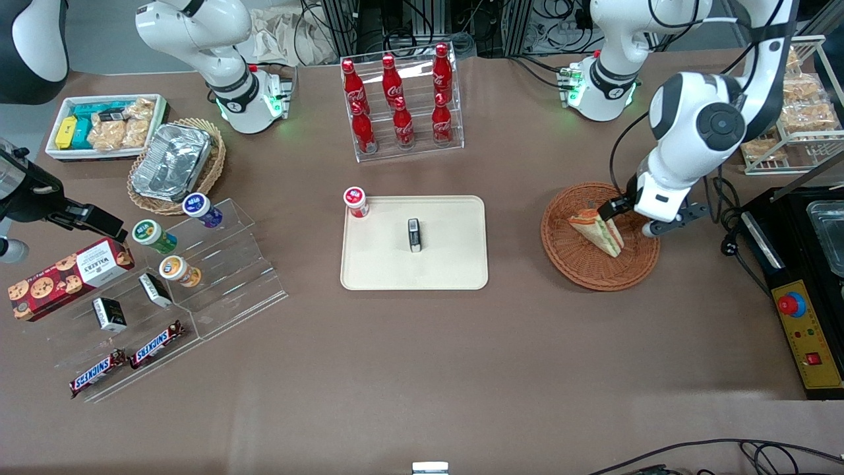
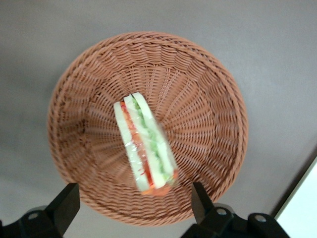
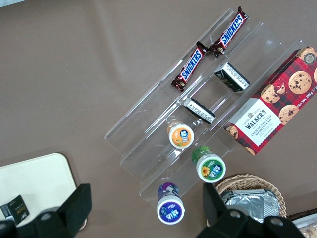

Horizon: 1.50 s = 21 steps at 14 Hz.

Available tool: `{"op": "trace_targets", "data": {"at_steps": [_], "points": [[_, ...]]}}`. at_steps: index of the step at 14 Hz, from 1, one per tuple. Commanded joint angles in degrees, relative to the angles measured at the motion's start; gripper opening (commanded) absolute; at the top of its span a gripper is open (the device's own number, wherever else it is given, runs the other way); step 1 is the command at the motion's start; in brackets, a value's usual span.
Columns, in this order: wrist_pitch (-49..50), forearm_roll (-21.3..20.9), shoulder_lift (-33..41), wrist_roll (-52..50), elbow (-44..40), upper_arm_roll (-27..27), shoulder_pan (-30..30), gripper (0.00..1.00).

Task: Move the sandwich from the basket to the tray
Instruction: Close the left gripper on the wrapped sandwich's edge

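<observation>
One sandwich (image 1: 599, 230) lies in the reddish-brown basket (image 1: 580, 267) in our front view, toward the working arm's end of the table. Our gripper (image 1: 625, 216) hangs well above the basket, its dark fingertip clear of the sandwich. The cream tray (image 1: 455, 264) sits at the table's middle, well apart from the basket, with bare brown tabletop between the two. A small dark box (image 1: 414, 235) stands near the tray's centre, and a red-capped cup (image 1: 356, 201) stands at the tray's corner toward the parked arm's end, farther from the camera. Most of the tray's surface around the box is uncovered. A black control box (image 1: 801, 310) lies close to the basket at the working arm's end.

From the left wrist view we look straight down into the basket (image 2: 208, 89). The sandwich (image 2: 146, 146) lies on the woven floor, cut edge up, showing green and red layers. Our two black fingers (image 2: 64, 203) stand spread wide, one on each side of the sandwich's near end, and neither touches it. Grey tabletop surrounds the whole rim.

In the right wrist view, only a corner of the tray (image 3: 34, 183) shows.
</observation>
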<state>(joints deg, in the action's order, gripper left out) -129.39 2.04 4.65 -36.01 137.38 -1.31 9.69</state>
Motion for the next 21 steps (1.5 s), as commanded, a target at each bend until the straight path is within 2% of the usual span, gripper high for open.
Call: {"op": "trace_targets", "data": {"at_steps": [1,4,7,9,10,12,13,14,16,18,21], "points": [[-4.0,0.4,-3.1,-7.8,0.2,-0.7,1.3,0.99],[-7.5,0.0,-4.1,-10.3,2.5,-0.7,2.3,0.99],[-15.3,-0.4,-4.1,-10.5,7.8,-0.7,2.2,0.99],[-15.6,-0.4,-4.4,-10.5,7.9,-0.7,2.3,0.97],[-15.7,-0.4,-4.8,-10.5,7.8,-0.7,2.3,0.89],[-16.3,-0.4,-5.4,-10.6,7.6,-0.7,2.3,0.45],[-16.3,-0.4,-5.2,-10.7,7.7,-0.6,2.3,0.31],[-16.3,-0.5,-4.8,-10.7,7.8,-0.6,2.3,0.24],[-16.0,-0.5,-4.3,-13.5,7.6,-0.6,2.4,0.02],[-14.1,-0.5,-2.7,-14.8,6.6,-0.6,2.3,0.0],[1.5,-2.7,-1.3,-13.5,-2.2,-0.4,1.9,0.0]]}}
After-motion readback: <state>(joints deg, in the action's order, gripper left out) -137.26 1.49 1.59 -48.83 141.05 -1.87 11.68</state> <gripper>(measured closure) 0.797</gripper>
